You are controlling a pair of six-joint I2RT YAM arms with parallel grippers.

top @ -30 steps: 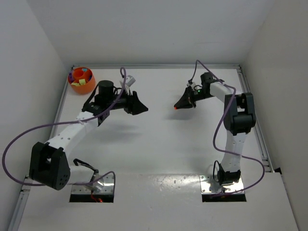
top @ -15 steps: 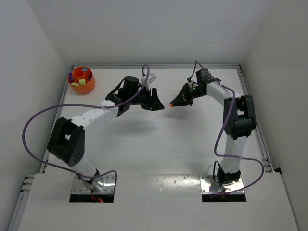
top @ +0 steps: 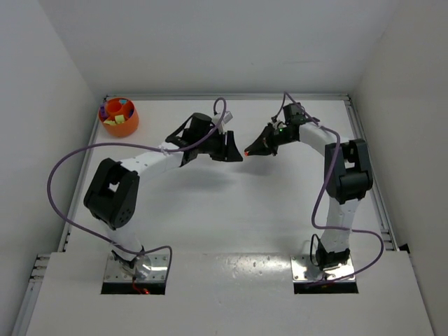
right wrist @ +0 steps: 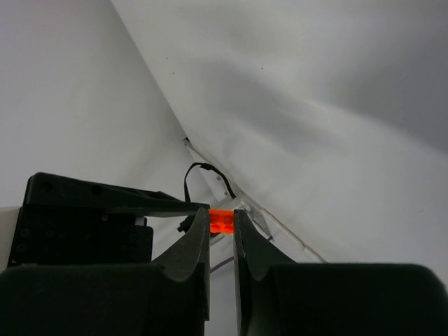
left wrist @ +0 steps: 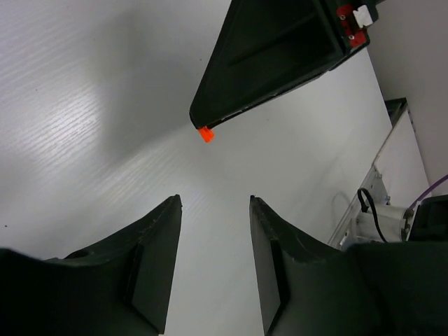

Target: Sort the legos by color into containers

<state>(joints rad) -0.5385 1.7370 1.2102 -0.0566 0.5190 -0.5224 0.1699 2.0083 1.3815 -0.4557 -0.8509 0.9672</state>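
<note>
Your right gripper point(right wrist: 221, 222) is pinched tight on 1 tiny red-orange plastic lego brick point(left wrist: 205, 133). The brick sits at the very fingertips, w/ a bit poking past the ends, and it's held up in the air, off the white tabletop point(top: 231, 210).

Your left gripper point(left wrist: 215, 201) is spread partway, w/ nothing between the 2 fingers and nothing touching them. In the left wrist view the brick lies ahead of those fingers, apart from both.

The 2 grippers meet nearly tip to tip over the far-centre part of the tabletop, w/ a small gap between them.

The left arm runs up from its base at near left, elbow bent out to the left, forearm stretched right toward centre. The right arm stands up from its base at near right, then folds left at the far side.

The round orange plastic bowl point(top: 120, 128) sits at the far-left corner, well apart from both grippers, w/ several mixed-colour legos point(top: 117, 110) inside.
</note>
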